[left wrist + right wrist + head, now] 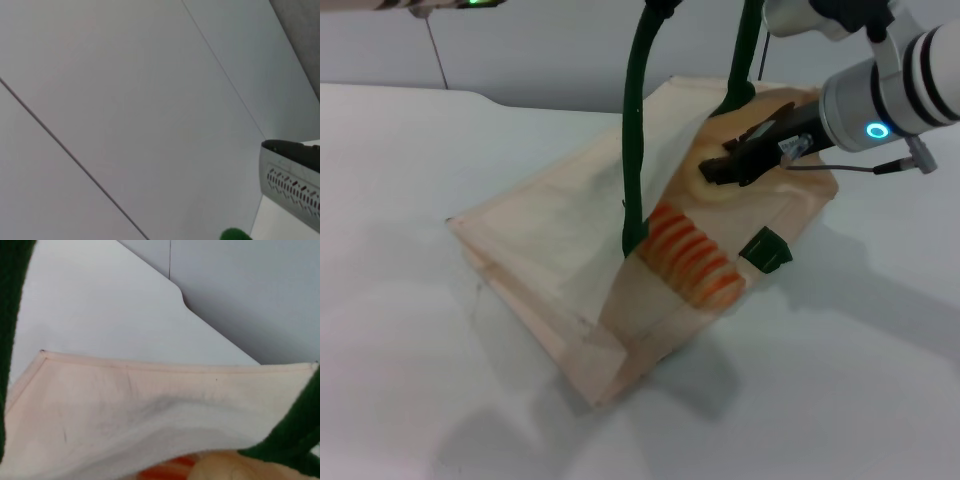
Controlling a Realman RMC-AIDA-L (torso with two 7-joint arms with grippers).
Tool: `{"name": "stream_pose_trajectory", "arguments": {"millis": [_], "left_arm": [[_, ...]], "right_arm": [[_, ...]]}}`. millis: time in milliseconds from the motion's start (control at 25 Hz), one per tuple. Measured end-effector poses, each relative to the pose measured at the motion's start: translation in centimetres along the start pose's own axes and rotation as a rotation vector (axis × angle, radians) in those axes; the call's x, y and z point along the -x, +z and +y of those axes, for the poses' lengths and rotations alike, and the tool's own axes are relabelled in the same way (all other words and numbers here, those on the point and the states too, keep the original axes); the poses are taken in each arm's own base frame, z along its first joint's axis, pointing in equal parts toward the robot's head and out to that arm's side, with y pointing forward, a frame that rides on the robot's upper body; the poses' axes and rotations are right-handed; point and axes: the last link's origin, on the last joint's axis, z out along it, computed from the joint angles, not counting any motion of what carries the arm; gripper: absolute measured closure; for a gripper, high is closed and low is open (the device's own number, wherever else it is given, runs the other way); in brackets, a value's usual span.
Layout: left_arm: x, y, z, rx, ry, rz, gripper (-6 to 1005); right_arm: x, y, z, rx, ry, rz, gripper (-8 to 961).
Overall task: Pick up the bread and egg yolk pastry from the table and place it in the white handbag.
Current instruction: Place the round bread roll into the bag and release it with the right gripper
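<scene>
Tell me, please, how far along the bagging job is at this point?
The bread already lies inside the white handbag, whose mouth is held up by its green handles. In hand: the right gripper is at the opening with the egg yolk pastry beneath it. Left: withdrawing the arm. The left gripper is out of view.

white handbag [550, 250] cream, dark green handles | bread [692, 262] tan w/ orange-red stripes | egg yolk pastry [725, 185] pale tan
</scene>
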Motion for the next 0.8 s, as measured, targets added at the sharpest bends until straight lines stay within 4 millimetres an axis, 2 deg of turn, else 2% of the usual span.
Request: {"name": "stream_pose_trajectory", "arguments": {"millis": [320, 560, 680, 800], "left_arm": [[0.3, -0.1, -0.1, -0.011, -0.001, -0.009, 826], [0.5, -0.1, -0.3, -0.022, -0.002, -0.013, 825], [0.8, -0.2, -0.3, -0.025, -0.008, -0.02, 824], [1.3, -0.2, -0.5, -0.037, -0.011, -0.035, 824]], "right_arm": [[-0.5, 0.0, -0.7, -0.015, 0.027, 0.007, 573], [-1.3, 0.2, -1.1, -0.015, 0.052, 0.027, 334], [-1.8, 0.2, -1.3, -0.024, 0.056, 0.044, 289], [-2.6, -0.1, -1.9, -0.036, 0.076, 0.07, 290]]}}
